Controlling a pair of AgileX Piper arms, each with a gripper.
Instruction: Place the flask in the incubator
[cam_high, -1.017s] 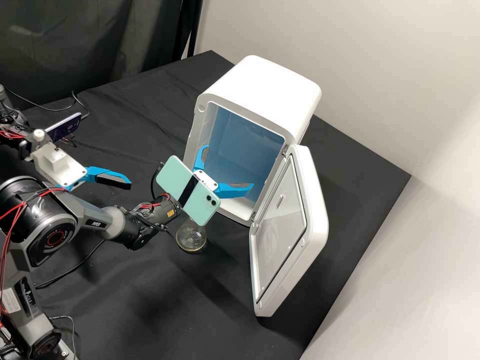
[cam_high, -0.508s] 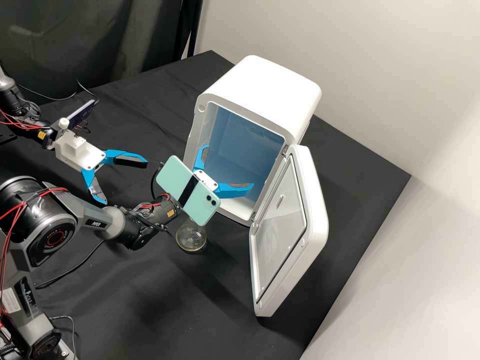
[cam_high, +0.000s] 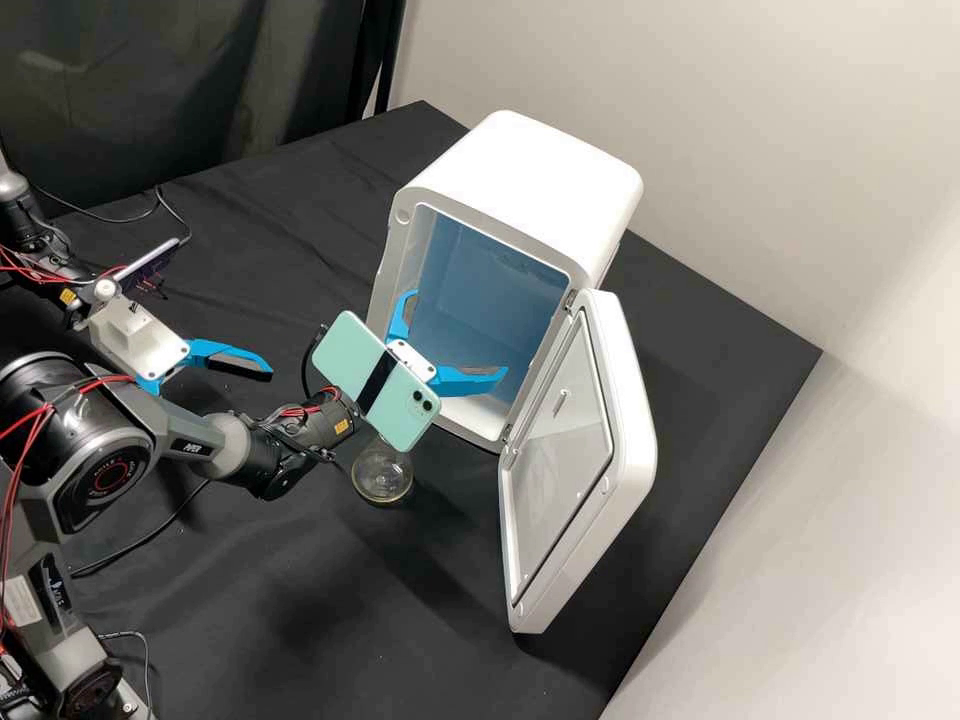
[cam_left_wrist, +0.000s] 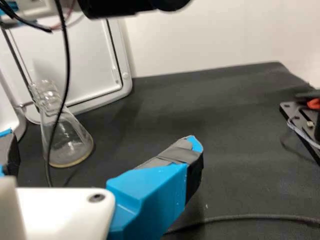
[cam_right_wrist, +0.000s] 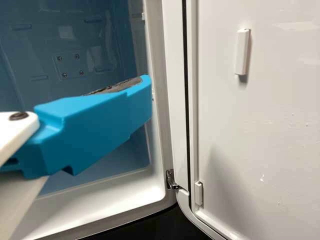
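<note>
Right gripper (cam_high: 452, 338) fingers spread, empty, at open incubator (cam_high: 520, 180) mouth. Left gripper (cam_high: 210, 365) fingers spread too, facing flask (cam_high: 382, 472) on tabletop (cam_high: 300, 580), probably lining up the pickup.

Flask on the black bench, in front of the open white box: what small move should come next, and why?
Probably the left end effector should ease toward the flask: it is open and faces it. The flask stands upright on the bench, outside the incubator, while the right end effector sits empty at its doorway.
</note>
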